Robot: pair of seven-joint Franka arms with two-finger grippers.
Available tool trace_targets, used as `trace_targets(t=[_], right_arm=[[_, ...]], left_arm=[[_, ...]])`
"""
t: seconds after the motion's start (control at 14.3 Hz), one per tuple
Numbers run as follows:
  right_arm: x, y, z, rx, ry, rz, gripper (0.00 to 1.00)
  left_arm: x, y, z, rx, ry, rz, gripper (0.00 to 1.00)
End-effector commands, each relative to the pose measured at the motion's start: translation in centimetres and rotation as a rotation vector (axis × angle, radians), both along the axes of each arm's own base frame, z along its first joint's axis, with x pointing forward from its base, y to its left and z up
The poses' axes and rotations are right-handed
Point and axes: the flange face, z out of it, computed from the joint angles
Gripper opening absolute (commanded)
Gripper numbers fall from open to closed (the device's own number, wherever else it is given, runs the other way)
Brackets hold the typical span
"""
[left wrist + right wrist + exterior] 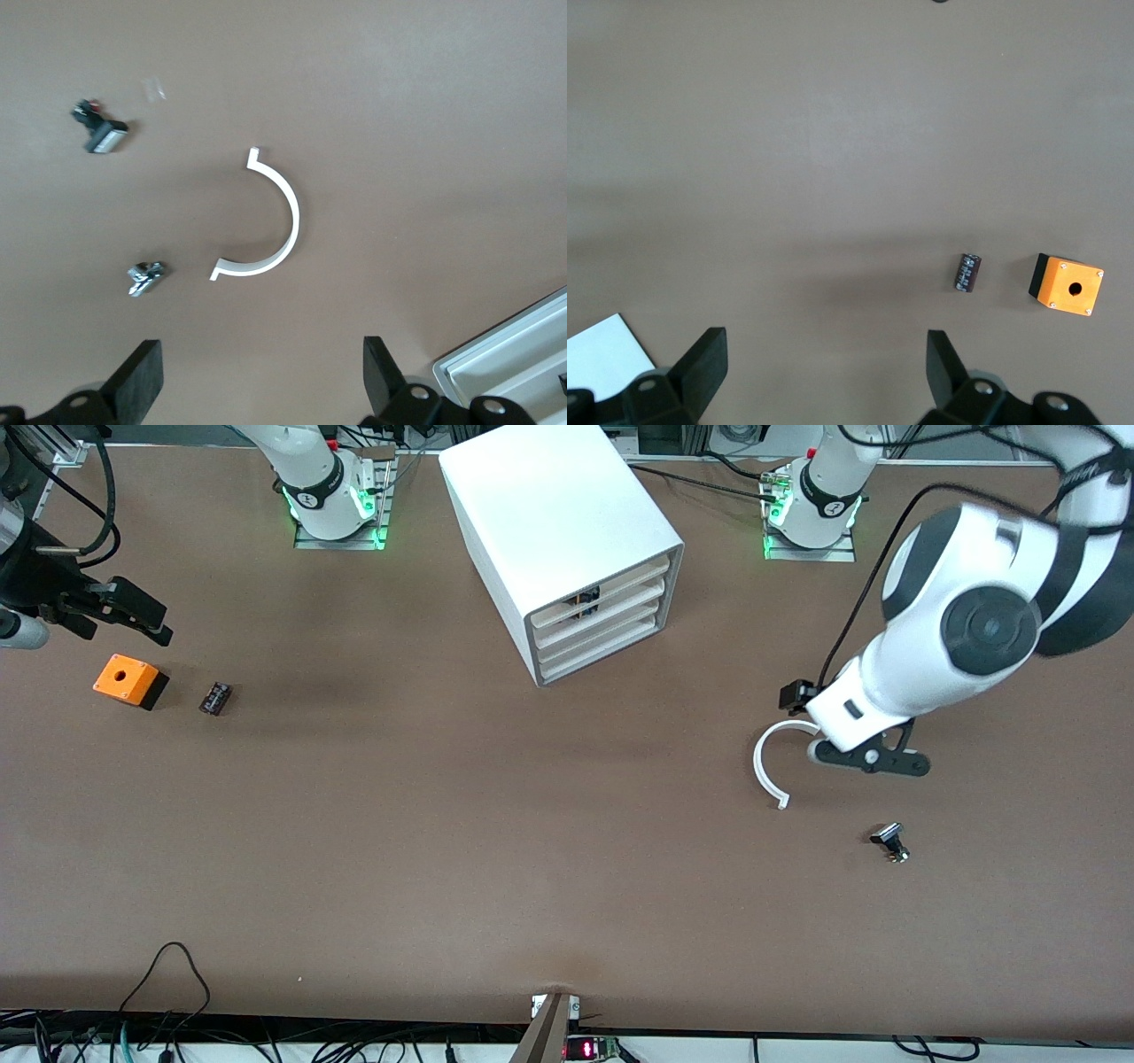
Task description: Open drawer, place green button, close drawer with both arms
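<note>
Small silver-and-black knob (890, 841) aside, I find no green button, so I'd hook the front notch of a shallow cream-fronted plastic drawer (620, 608) (light, slick; its boxy white cabinet (549, 514) at the base-side edge's middle may skid), with left gripper (261, 381) and right gripper (827, 372) both spread, each over its own end of the table.

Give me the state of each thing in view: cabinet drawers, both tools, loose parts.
Boxy white cabinet: stacked cream-fronted drawers all pushed in.
Left tool: open, empty, over the white plastic half-ring.
Right tool: open, empty, over bare table by the orange box.
White half-ring: flat on table.
Orange box with a hole: on table, hole up.
Small dark cylinder: on its side.
Small silver-and-black knob: loose on table.
</note>
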Motion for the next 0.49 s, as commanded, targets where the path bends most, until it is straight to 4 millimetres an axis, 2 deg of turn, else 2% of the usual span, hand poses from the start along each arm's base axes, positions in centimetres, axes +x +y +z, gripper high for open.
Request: trace_targets(t=[0.0,0.21,0.35,0.42], right_arm=[[0.2,-0.3,0.8,0.023,-0.006,0.016,0.99],[0.1,-0.2,1.0,0.023,-0.010,0.016,0.99],[0.1,-0.3,1.0,0.023,-0.010,0.016,0.99],[0.1,-0.3,1.0,0.023,-0.010,0.016,0.99]], left_arm=[[-1.4,3.6,6.1,0.016,-0.067,-0.050,0.99],[-3.6,9.7,8.0,-0.107,-0.075,-0.057,0.99],[-5.3,12.2,8.7,-0.120,-0.143,-0.021,0.99],[-5.7,12.5,8.2,-0.118,-0.195,-0.008,0.99]])
